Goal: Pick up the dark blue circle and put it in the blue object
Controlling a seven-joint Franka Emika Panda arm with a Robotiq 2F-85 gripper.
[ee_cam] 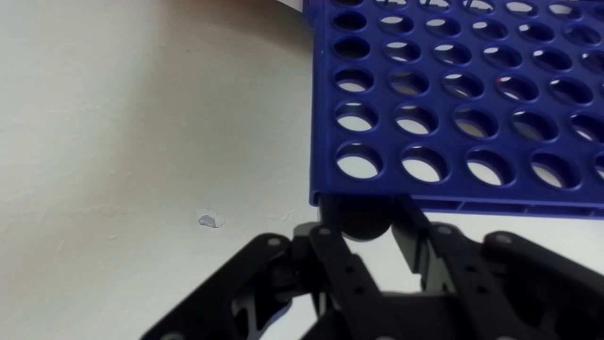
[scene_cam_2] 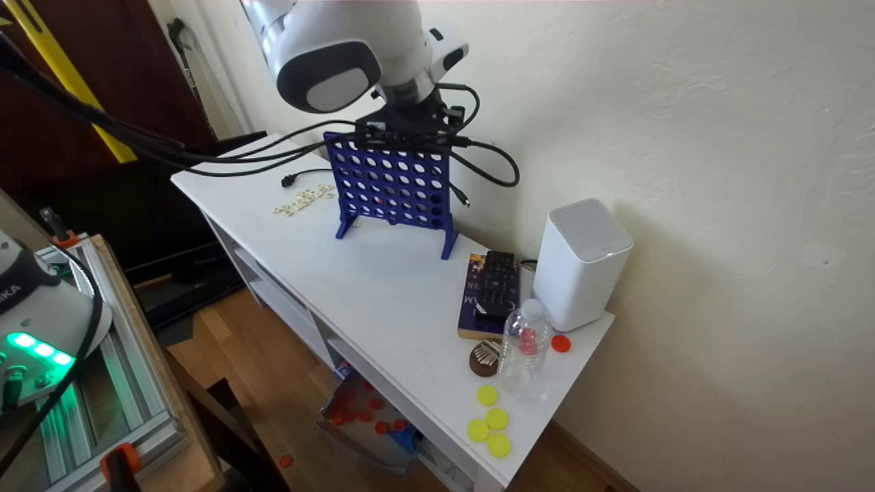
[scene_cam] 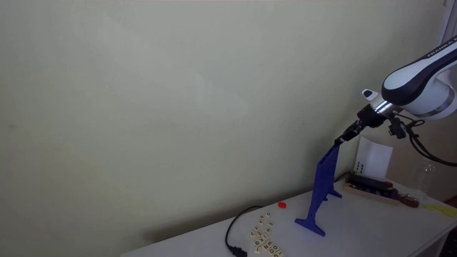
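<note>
Between narrowed jaws, holding the dark blue circle (ee_cam: 364,224) at a top corner of the blue object (ee_cam: 440,102) just beyond them (apparently past picking up), with only alignment and release seemingly left.

My jaws pinch a dark disc (ee_cam: 364,223) at the slotted edge of a perforated blue rack (ee_cam: 435,93), near its corner; the disc's far part is hidden. At left, a pale wall (ee_cam: 104,156) with a chip (ee_cam: 210,220).
</note>
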